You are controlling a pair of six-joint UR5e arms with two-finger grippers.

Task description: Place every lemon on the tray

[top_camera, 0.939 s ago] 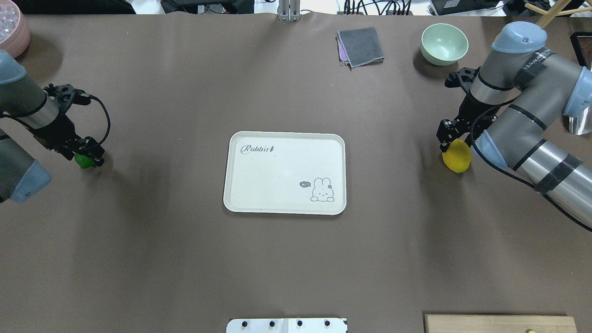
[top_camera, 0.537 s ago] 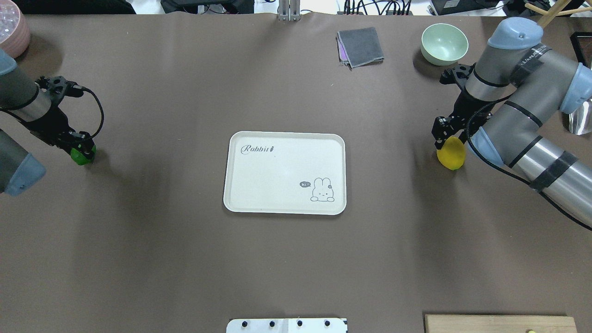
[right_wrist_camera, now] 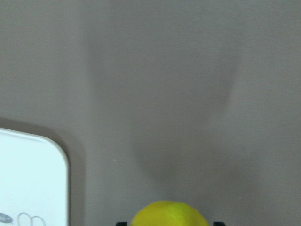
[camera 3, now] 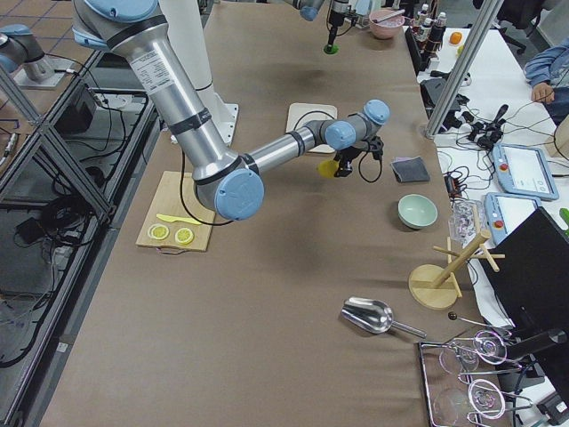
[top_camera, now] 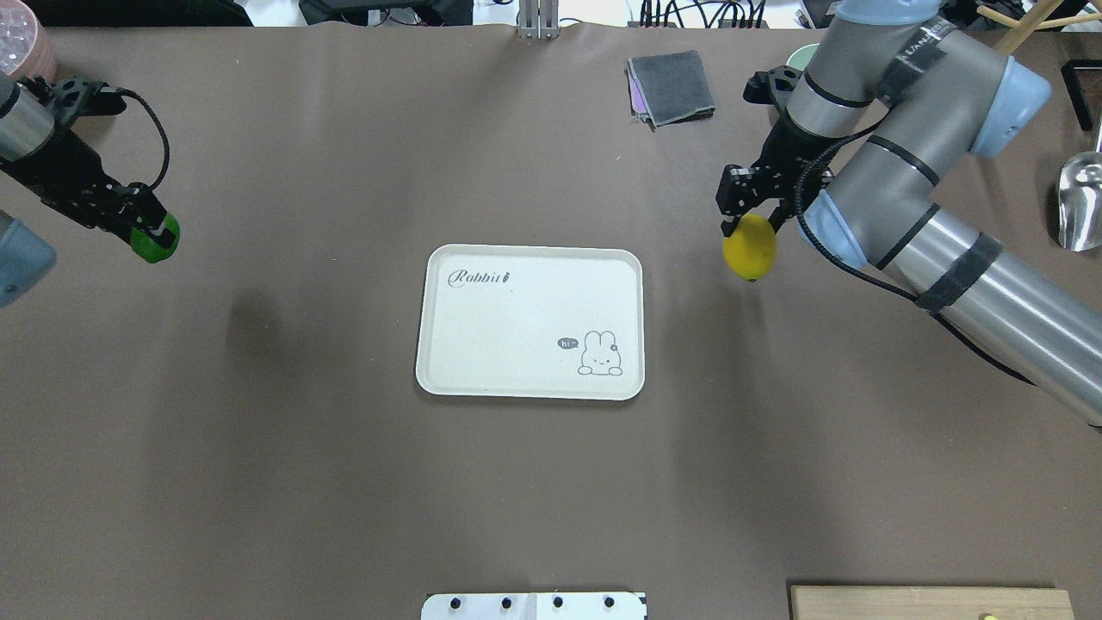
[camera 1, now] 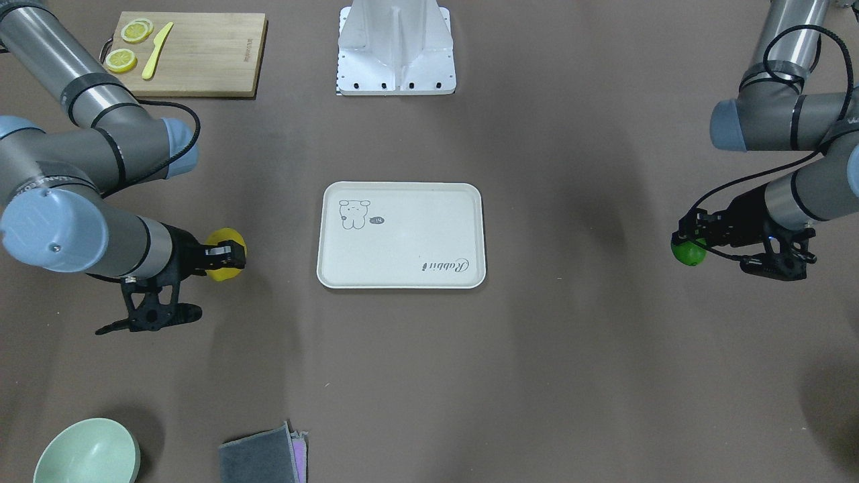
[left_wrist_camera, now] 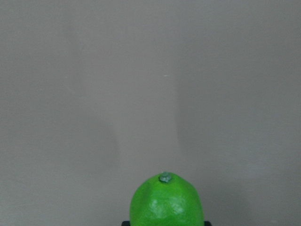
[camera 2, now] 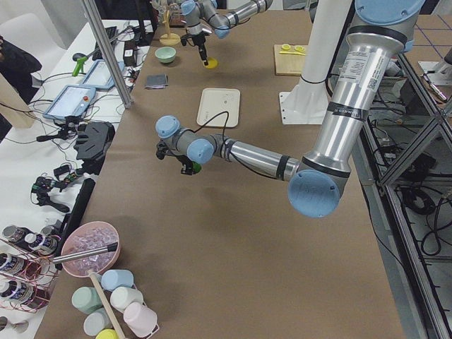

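Note:
The off-white tray [top_camera: 516, 327] lies at the table's middle with nothing on it. My right gripper [top_camera: 747, 222] is shut on the yellow lemon [top_camera: 750, 249] and holds it above the table, just right of the tray's far right corner. The lemon hangs below the fingers in the right wrist view [right_wrist_camera: 169, 214], with the tray's corner [right_wrist_camera: 28, 179] to its left. My left gripper [top_camera: 146, 231] is shut on the green lemon [top_camera: 157, 241] and holds it off the table, far to the tray's left. The green lemon also shows in the left wrist view [left_wrist_camera: 167, 200].
A grey folded cloth [top_camera: 671, 86] lies at the far side, with a mint bowl [camera 1: 87, 451] beside it. A wooden cutting board [camera 1: 201, 54] holds lemon slices and a yellow knife near the robot's right. A pink bowl [top_camera: 21, 43] stands at the far left, and a metal scoop [top_camera: 1080, 202] lies at the right edge.
Both grippers have risen off the table with their lemons. The right one has carried the yellow lemon leftward toward the tray. The left one has lifted the green lemon and shifted away slightly.

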